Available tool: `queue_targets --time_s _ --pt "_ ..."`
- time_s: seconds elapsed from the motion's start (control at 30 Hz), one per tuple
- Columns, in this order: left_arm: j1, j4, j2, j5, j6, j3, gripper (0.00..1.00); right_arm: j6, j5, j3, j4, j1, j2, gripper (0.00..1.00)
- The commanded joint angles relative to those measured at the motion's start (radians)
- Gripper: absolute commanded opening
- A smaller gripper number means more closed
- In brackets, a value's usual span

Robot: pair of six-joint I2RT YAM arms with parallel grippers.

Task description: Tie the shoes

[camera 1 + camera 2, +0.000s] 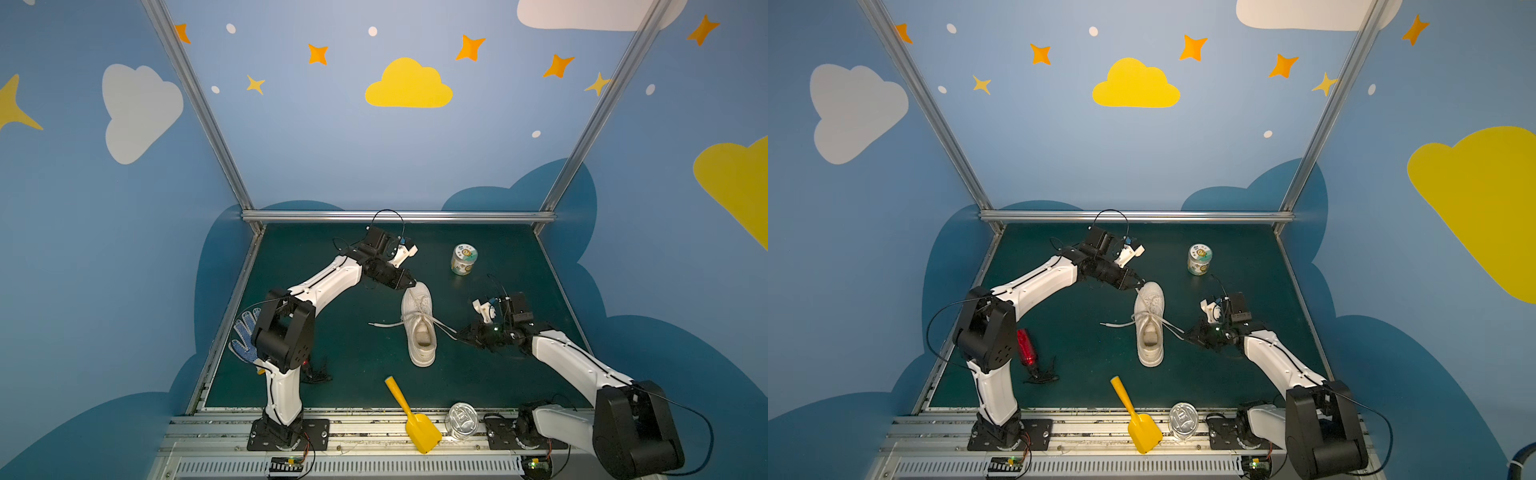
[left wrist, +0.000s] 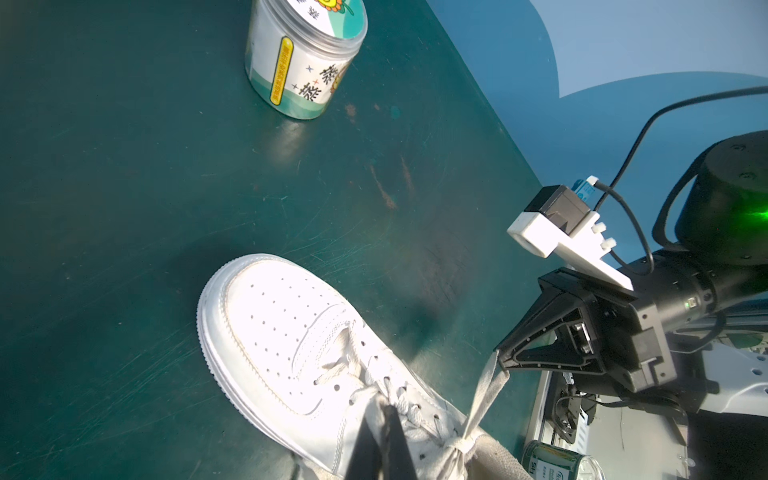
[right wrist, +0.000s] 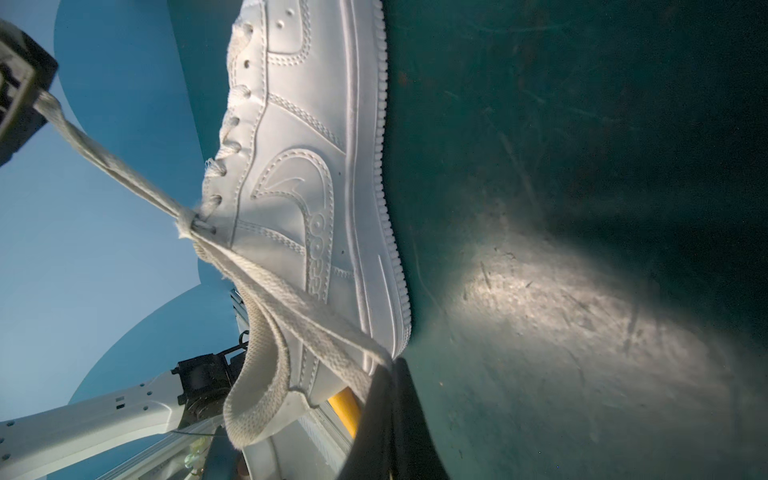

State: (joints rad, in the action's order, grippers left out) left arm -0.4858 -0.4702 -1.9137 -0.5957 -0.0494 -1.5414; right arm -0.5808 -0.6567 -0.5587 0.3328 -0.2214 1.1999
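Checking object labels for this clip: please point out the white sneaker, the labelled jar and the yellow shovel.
white sneaker [image 1: 417,296]: in a top view, on the toe cap.
labelled jar [image 1: 466,252]: in a top view, on its lid.
yellow shovel [image 1: 424,432]: in a top view, on the blade.

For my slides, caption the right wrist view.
Right gripper shut on a flat white lace of the white low-top sneaker on the green mat.
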Motion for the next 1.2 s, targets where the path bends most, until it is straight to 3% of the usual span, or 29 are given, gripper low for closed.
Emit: queue_targets --time_s 0.0,1.17 --pt "0.029 0.028 0.034 0.005 0.011 0.007 0.03 -0.007 0.009 0.029 0.011 0.020 -0.008 0.00" --pt "0.129 0.194 0.040 -0.006 -0.033 0.262 0.03 -0.020 0.035 0.110 -0.006 0.150 -0.013 0.00"
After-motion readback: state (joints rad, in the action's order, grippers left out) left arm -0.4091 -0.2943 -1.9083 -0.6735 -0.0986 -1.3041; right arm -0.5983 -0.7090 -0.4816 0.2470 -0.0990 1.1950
